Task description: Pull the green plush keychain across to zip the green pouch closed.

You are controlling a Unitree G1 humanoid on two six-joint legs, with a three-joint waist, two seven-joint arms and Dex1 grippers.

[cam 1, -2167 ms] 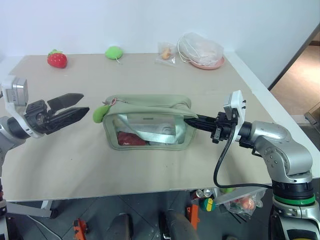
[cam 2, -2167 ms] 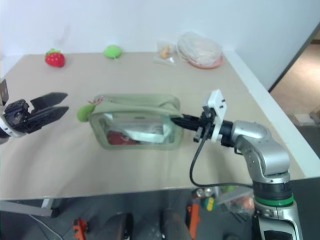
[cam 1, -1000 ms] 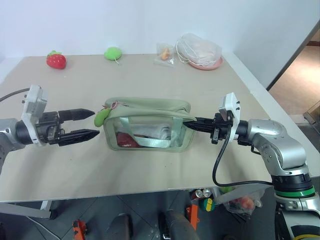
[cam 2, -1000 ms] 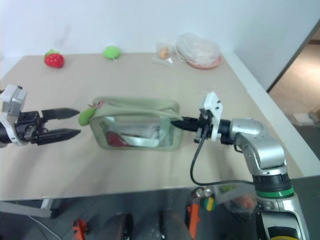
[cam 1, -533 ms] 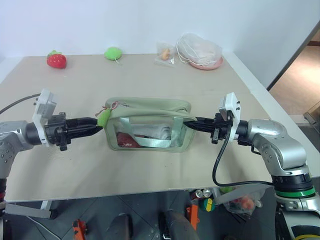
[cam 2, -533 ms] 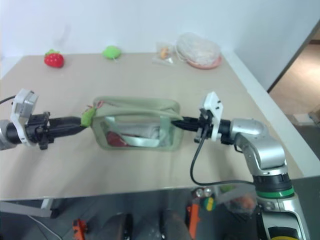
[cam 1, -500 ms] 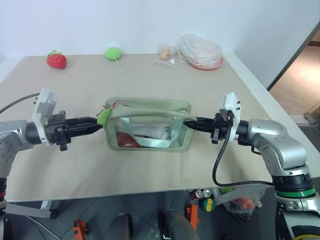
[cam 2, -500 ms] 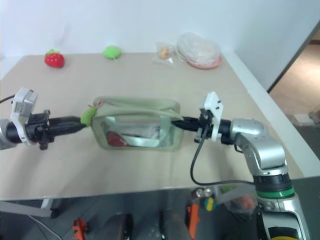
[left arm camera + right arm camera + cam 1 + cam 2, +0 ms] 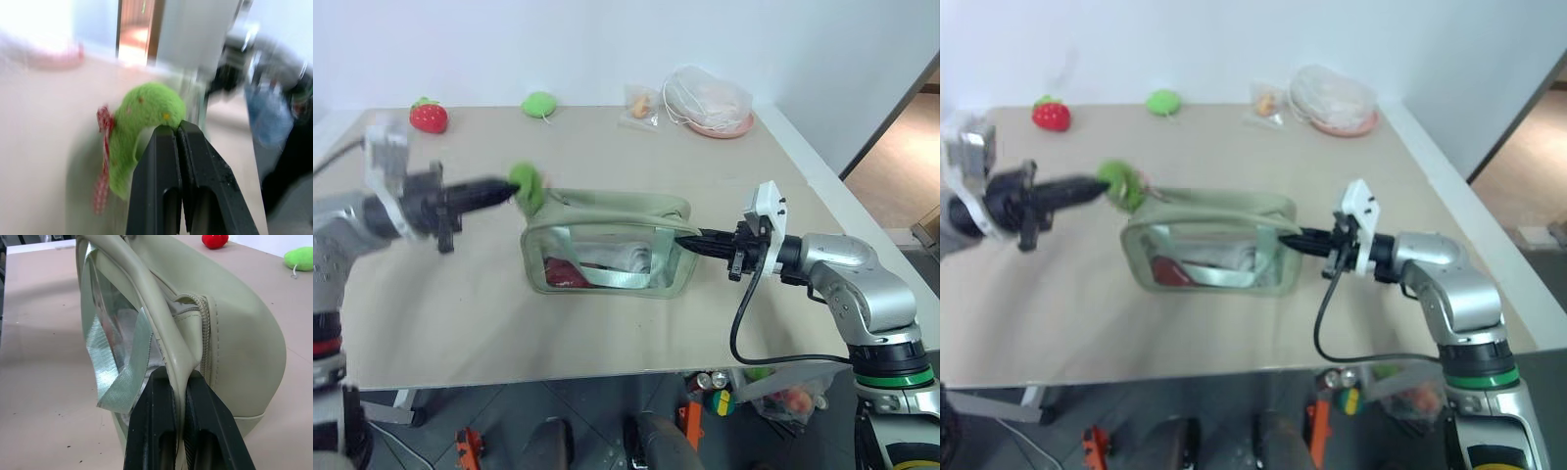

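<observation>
Green plush keychain [image 9: 526,184] sits pinched at the tips of the left gripper [image 9: 505,191], lifted just above the green pouch's [image 9: 607,245] 9 o'clock end. The pouch stands mid-table [image 9: 607,333]. At its 3 o'clock end the right gripper [image 9: 690,243] is clamped on a fold of the pouch's edge, its 2 fingers [image 9: 156,431] squeezed together.

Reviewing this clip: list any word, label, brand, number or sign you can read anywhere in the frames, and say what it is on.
None can be read.
green pouch: a small dark mark on its front under the zipper, too small to read.
green plush keychain, table, both pincers: no lettering visible.
</observation>
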